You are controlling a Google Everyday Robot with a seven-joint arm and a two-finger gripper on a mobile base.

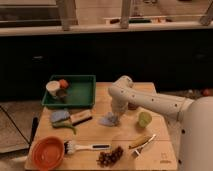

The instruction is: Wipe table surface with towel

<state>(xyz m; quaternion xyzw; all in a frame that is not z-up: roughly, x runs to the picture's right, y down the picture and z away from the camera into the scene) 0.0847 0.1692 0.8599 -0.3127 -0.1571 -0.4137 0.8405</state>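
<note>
I see my gripper (115, 113) down on the crumpled grey-blue cloth towel (107, 120), mid-way across the light wooden table (160, 150), right of the green plastic tray (82, 91); whether it grips, I cannot tell.

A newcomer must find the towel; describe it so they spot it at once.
On the wooden table, look at its middle, front-right of the green tray. The towel lies under the gripper at the white arm's tip. It is the only crumpled grey-blue cloth, unlike the round green fruit beside it.
</note>
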